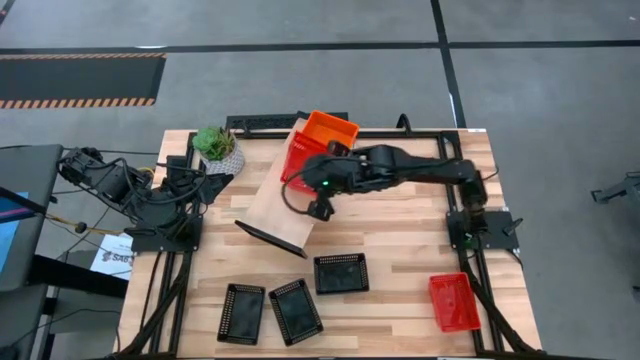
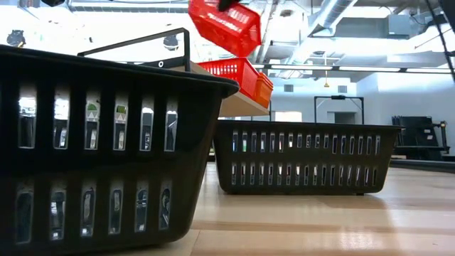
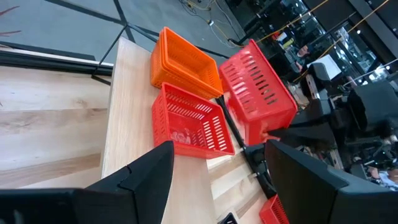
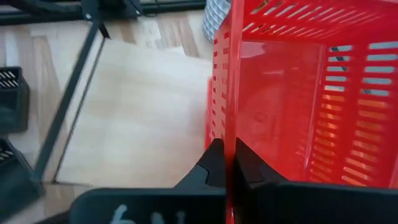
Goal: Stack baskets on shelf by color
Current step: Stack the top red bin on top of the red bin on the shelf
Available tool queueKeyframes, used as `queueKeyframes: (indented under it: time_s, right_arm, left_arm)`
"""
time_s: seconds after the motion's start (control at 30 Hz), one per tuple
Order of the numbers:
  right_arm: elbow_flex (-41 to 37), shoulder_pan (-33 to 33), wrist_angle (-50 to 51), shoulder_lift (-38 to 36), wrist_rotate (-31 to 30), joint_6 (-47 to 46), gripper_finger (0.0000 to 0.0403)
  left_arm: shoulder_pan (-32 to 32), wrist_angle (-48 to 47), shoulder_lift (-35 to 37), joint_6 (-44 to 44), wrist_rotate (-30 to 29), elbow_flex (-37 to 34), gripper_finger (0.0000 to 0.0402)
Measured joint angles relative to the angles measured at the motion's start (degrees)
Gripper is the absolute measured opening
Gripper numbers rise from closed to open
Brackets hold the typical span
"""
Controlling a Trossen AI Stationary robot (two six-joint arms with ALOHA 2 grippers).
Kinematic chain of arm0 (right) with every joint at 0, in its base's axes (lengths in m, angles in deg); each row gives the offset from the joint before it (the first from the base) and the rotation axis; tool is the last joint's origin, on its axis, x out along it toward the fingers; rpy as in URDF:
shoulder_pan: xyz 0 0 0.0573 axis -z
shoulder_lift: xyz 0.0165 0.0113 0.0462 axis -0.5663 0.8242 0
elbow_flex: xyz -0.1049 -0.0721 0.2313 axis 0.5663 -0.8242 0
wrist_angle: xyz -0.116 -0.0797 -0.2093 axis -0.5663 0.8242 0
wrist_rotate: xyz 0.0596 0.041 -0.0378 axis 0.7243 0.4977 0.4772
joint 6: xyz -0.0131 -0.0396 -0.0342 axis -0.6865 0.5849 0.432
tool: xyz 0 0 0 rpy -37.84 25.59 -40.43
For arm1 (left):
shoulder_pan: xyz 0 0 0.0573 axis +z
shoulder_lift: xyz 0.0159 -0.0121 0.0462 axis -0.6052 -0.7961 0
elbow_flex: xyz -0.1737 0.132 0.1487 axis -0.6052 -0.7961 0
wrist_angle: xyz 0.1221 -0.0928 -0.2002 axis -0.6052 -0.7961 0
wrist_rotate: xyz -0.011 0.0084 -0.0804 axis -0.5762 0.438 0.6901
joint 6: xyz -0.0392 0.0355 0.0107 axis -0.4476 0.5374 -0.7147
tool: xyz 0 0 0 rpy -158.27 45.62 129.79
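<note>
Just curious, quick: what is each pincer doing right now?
Left pincer: open, holding nothing.
Right pincer: shut on a red basket above the shelf.

The right arm reaches toward nine o'clock, its right claw (image 4: 225,163) pinched on a red plastic mesh basket's wall (image 4: 298,93). The left arm is folded at nine o'clock, its left claw (image 3: 217,180) spread wide.

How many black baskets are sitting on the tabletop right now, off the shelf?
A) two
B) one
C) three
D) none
C: the high view shows three black baskets on the slatted tabletop in front of the shelf: one, a second beside it, and a third a little farther back; none is on the shelf.
</note>
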Motion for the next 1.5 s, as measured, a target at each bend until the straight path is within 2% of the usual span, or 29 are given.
queueKeyframes:
  time_s: [0.1,0.5,0.83,1.17,1.5]
  right_arm:
    - [3.9,-0.1,0.8,3.2,0.0,-0.4,0.0007]
    - [2.7,1.4,5.7,7.5,0.1,-1.6,0.0007]
    - [2.7,2.5,5.8,7.7,0.3,-1.7,0.0031]
    - [2.7,3.4,6.0,7.7,3.7,-1.7,0.0034]
    - [2.7,4.2,6.0,7.7,4.7,-1.0,0.0073]
  left_arm:
    - [0.0,0.0,0.0,0.0,0.0,0.0,0.0242]
    - [0.0,0.0,0.0,0.0,0.1,0.0,0.0242]
    - [0.0,-0.7,0.0,0.0,0.1,0.0,0.0242]
    - [0.0,-0.9,0.0,0.0,0.1,0.0,0.0242]
    - [0.0,-0.9,0.0,0.0,0.1,0.0,0.0242]
